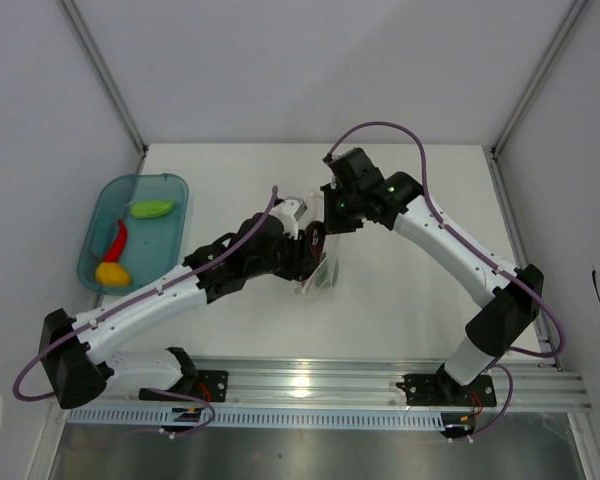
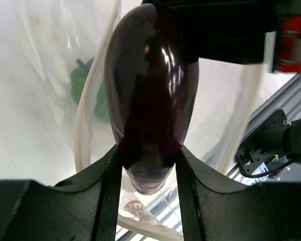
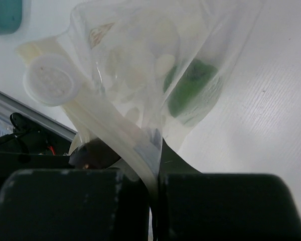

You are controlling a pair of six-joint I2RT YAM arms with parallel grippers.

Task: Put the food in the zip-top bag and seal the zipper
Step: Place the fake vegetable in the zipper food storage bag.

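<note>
My left gripper (image 2: 149,160) is shut on the glossy purple eggplant (image 2: 150,100), holding it by its narrow end at the mouth of the clear zip-top bag (image 2: 50,50). A green vegetable (image 2: 85,85) lies inside the bag. In the top view the bag (image 1: 323,262) stands at mid-table between both grippers. My right gripper (image 3: 155,175) is shut on the bag's mouth edge, pinching the zipper (image 3: 105,125) strip. The green vegetable (image 3: 193,90) shows through the plastic. Another green vegetable (image 1: 152,209), the red chili (image 1: 118,238) and the yellow pepper (image 1: 112,273) lie in the tray.
A teal translucent tray (image 1: 100,200) sits at the table's left edge. An aluminium rail (image 1: 380,375) with both arm bases runs along the near edge. Grey walls close in the table at the back and sides.
</note>
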